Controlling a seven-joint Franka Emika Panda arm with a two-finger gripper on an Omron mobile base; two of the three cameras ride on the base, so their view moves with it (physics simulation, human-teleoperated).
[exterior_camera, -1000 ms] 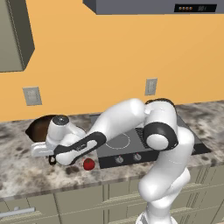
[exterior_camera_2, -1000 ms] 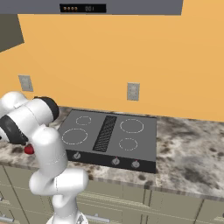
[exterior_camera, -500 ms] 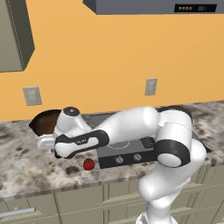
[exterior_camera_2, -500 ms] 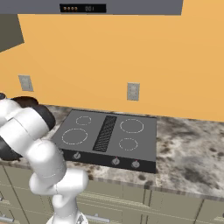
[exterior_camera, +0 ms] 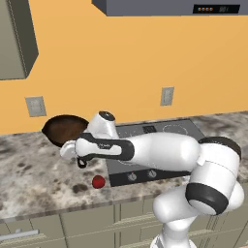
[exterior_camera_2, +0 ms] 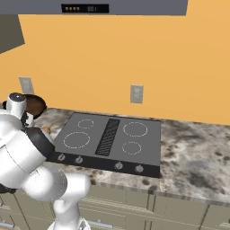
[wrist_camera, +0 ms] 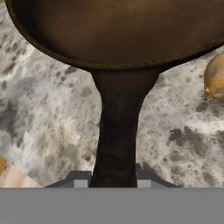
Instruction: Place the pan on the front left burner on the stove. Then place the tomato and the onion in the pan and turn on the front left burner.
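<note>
Tool clenched on pan handle; fingertips, onion cut off.

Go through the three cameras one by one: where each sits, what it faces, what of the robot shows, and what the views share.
Left base view: behind the arm to its left, facing the counter, stove, pan and tomato; the arm stretches left.
Right base view: behind to its right, facing the stove; the arm bulks at the left edge.
Hand view: on the hand, looking along the pan's handle between the fingertips, onion beside.
Shared: pan in all three; stove in both base views.
</note>
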